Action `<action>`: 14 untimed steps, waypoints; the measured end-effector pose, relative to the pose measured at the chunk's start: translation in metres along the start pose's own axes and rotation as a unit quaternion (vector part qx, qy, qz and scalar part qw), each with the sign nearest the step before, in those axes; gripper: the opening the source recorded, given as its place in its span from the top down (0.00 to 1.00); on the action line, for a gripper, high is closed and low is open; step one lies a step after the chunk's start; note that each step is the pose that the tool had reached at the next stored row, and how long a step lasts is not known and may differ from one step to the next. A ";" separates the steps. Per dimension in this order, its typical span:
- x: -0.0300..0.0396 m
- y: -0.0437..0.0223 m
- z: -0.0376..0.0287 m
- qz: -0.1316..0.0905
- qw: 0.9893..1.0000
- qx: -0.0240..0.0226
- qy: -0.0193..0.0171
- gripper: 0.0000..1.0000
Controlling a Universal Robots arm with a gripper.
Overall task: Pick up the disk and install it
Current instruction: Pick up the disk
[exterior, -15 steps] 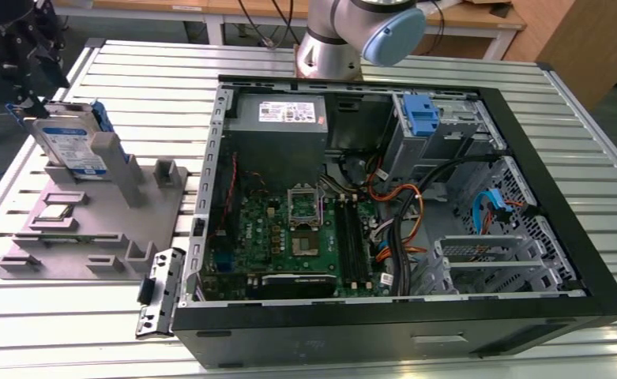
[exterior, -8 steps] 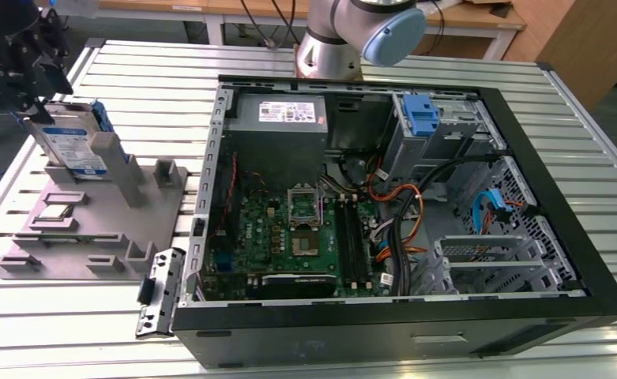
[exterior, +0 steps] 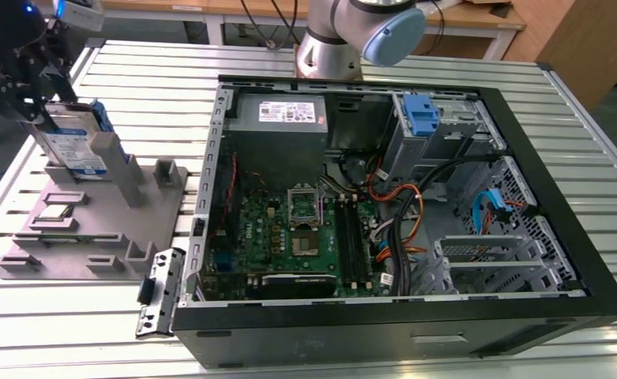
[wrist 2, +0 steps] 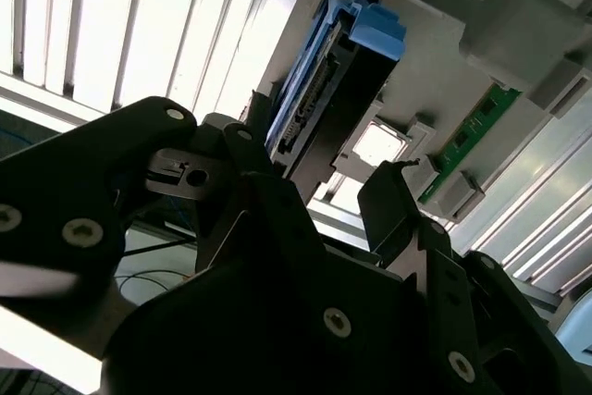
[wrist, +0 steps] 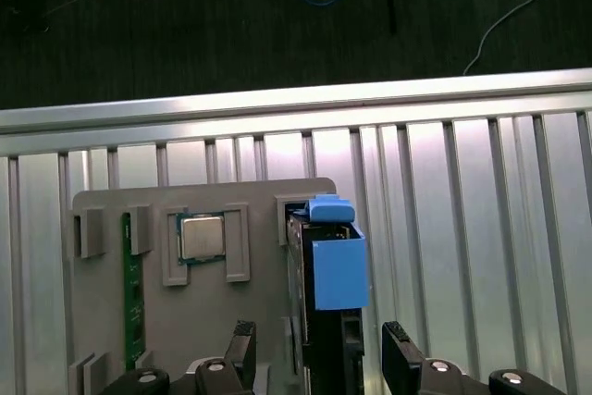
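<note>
**Open pincer straddles the upright disk on its holder plate**

We find the black two-fingered gripper [wrist: 319,332] spread wide. Its fingers [wrist: 242,344] stand on either side of the flat silver-metal disk with blue plastic side rails [wrist: 335,270]. There is a gap on each side, and it has hold of nothing. The disk stands on edge in a slot of the matte grey moulded holder plate [exterior: 108,219], which lies on the ribbed aluminium slat table [exterior: 160,79].

In the first wrist view we look along the disk's blue rail. A square metal-capped processor chip [wrist: 201,236] sits in a pocket of the plate just beside the disk. A narrow green circuit-board strip [wrist: 132,293] lies on the plate beyond the chip.

The second wrist view gives us the disk's dark connector edge [wrist 2: 301,113] with its row of contacts.

The exterior view gives us the disk's white and blue label [exterior: 77,154]. Beside the plate stands the open black computer case [exterior: 566,197], with a green motherboard [exterior: 287,229] and a grey power-supply box [exterior: 287,114] inside.
</note>
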State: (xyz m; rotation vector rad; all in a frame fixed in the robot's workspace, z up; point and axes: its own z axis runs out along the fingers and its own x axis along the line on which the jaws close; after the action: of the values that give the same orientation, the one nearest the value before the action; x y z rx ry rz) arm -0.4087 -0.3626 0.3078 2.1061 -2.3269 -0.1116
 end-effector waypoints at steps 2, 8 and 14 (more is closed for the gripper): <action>0.0002 -0.0002 0.0037 0.000 1.000 0.000 0.000 0.35; 0.0004 -0.0004 0.0076 -0.003 1.000 0.000 -0.001 0.35; 0.0004 -0.0004 0.0079 -0.027 1.000 -0.002 -0.003 0.35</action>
State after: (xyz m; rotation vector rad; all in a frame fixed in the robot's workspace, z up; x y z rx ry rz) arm -0.4087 -0.3626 0.2999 2.1692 -2.2725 -0.1210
